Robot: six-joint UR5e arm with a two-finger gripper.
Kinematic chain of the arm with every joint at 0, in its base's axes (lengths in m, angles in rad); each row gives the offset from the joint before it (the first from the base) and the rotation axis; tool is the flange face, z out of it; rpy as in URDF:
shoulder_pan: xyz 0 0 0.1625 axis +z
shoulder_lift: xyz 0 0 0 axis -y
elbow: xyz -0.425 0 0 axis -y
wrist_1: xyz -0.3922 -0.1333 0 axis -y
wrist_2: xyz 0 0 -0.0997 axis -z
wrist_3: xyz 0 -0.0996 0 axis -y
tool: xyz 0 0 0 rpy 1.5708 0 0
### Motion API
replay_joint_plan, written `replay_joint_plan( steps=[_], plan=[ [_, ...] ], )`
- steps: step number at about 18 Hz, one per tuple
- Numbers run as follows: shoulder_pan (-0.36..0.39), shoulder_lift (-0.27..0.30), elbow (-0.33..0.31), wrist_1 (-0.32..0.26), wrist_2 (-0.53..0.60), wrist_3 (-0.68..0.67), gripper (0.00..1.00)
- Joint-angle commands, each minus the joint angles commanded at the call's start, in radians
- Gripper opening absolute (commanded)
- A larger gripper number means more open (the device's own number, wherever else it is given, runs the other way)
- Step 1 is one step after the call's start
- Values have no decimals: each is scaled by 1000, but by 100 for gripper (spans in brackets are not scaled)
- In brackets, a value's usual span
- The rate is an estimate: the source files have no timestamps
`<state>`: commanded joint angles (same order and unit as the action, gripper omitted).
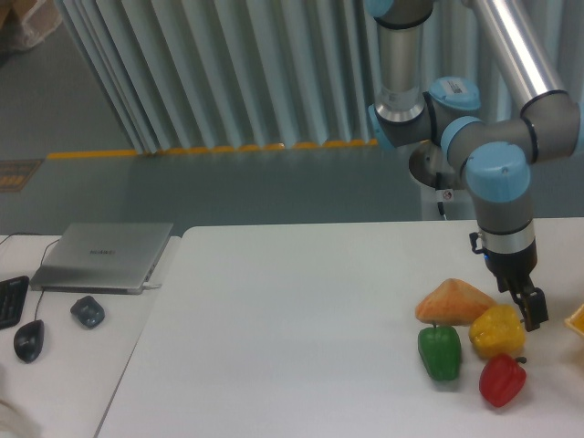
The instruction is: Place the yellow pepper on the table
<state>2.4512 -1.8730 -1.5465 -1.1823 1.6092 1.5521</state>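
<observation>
The yellow pepper (pixel 496 330) sits on the white bench (pixel 292 328), resting among its neighbours and looking fully supported by the surface. The gripper (pixel 532 308) hangs well above the pepper's upper right shoulder, and from this angle I cannot tell whether the jaws are apart or together; only one dark finger edge shows clearly, well above the pepper, clear of its skin. Nothing appears to be lifted: the pepper's underside meets the bench.

Working outward, the orange wedge (pixel 453 302) lies just to the pepper's upper left, touching or nearly so. The green pepper (pixel 440 351) stands close at its lower left, and the red pepper (pixel 502 380) sits directly below it, near enough that the two may be in contact. A sliver of something orange (pixel 576 319) peeks in at the right edge of the view. Far off to the left, on the smaller desk, there's a laptop (pixel 102 255) and two mice (pixel 88 311).

As for progress, I'd judge the placing itself is done: pepper down on the bench. What's left, by my reading, is confirming the release and pulling the arm farther away.
</observation>
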Motion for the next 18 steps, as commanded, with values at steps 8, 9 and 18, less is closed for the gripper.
replay_joint_plan(
  steps=[8, 9, 18],
  plan=[
    [63, -11, 111, -129, -60, 295, 100],
    [66, -14, 127, -131, -72, 295, 100],
    [66, -32, 174, -143, -71, 295, 100]
  ],
)
